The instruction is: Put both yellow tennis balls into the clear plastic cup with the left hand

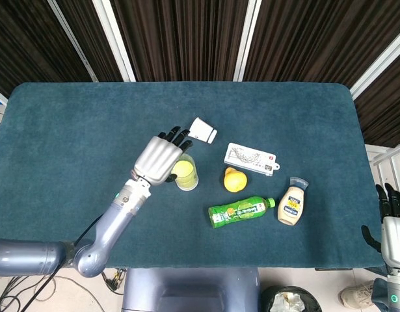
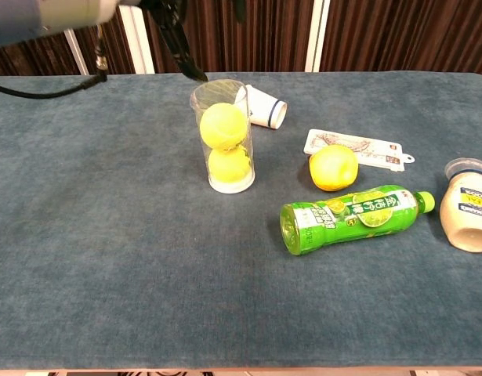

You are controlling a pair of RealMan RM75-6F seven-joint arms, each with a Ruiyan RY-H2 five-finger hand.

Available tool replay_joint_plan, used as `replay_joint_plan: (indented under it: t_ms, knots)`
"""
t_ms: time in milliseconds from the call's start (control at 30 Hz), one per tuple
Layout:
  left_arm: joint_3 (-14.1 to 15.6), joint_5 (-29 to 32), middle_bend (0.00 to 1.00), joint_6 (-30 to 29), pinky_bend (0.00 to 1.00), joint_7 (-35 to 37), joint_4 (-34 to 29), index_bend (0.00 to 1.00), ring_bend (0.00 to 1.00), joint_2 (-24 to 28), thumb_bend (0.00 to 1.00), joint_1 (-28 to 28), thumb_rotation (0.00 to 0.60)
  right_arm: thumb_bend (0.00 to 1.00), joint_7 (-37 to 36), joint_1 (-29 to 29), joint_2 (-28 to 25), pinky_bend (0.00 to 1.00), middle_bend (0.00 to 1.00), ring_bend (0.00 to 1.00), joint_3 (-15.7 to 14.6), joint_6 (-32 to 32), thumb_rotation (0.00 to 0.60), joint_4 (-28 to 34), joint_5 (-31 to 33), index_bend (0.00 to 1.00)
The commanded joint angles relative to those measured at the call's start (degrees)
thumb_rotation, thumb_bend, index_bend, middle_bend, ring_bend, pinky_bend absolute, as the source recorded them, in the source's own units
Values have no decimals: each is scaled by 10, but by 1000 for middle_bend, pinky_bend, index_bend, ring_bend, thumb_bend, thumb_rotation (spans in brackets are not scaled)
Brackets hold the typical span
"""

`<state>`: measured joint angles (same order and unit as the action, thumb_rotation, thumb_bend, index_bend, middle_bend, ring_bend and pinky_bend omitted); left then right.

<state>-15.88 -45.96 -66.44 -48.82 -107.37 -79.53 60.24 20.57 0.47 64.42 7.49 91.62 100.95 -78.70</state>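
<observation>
The clear plastic cup (image 2: 222,137) stands upright on the teal table, and both yellow tennis balls sit stacked inside it: one at the bottom (image 2: 229,166) and one on top (image 2: 223,125). From above, the upper ball (image 1: 183,168) fills the cup (image 1: 186,175). My left hand (image 1: 162,158) hovers just above and left of the cup with its fingers spread and nothing in it; in the chest view only its dark fingertips (image 2: 178,39) show at the top edge. My right hand (image 1: 391,224) hangs off the table's right side.
A white paper cup (image 1: 202,130) lies on its side behind the clear cup. To the right are a white card package (image 1: 250,158), a lemon (image 1: 233,180), a green bottle (image 1: 241,211) lying down and a mayonnaise bottle (image 1: 291,205).
</observation>
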Motion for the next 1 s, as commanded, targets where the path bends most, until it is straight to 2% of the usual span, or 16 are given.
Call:
replay_joint_plan:
  t_ms: [33, 200, 233, 367, 433, 533, 633, 767, 867, 1000]
  knots:
    - [38, -51, 126, -54, 367, -23, -49, 258, 104, 49, 1, -38, 600, 339, 2, 0, 1, 71, 75, 119, -1, 0, 600, 0, 0, 28]
    - [79, -61, 72, -112, 341, -54, -89, 184, 104, 92, 1, -84, 600, 339, 7, 0, 3, 72, 75, 118, -2, 3, 600, 1, -4, 28]
    - [96, -76, 64, -129, 335, -46, -98, 177, 98, 100, 1, -105, 600, 339, 7, -1, 3, 72, 75, 118, -2, 5, 600, 1, -5, 28]
    - [165, -162, 43, -167, 278, 19, -96, 162, 46, 122, 1, -179, 600, 340, 8, -1, 3, 72, 75, 119, -1, 6, 600, 0, -5, 28]
    - [210, -221, 18, -185, 205, 70, -77, 142, 9, 134, 0, -225, 600, 340, 5, -1, 4, 72, 75, 119, -2, 5, 600, -1, -8, 28]
    - [255, -293, 5, -214, 168, 153, -47, 133, 0, 153, 0, -282, 600, 340, 1, 0, 5, 72, 75, 119, -2, 7, 600, -4, -14, 28]
    - [279, -352, 5, -257, 167, 230, 5, 132, 0, 151, 0, -333, 600, 340, -1, 0, 5, 71, 75, 119, -2, 9, 600, -5, -18, 28]
    - [287, -395, 5, -288, 166, 276, 68, 133, 0, 138, 0, -371, 600, 340, -4, 0, 6, 72, 75, 119, -4, 10, 600, -6, -25, 28]
    - [288, -404, 5, -295, 166, 297, 88, 133, 0, 134, 0, -388, 600, 340, -5, -1, 6, 71, 75, 118, -4, 12, 600, -6, -27, 28]
    - [276, -410, 5, -302, 165, 328, 106, 132, 0, 136, 0, -410, 600, 340, -9, -3, 4, 71, 75, 118, -3, 16, 600, -5, -27, 28]
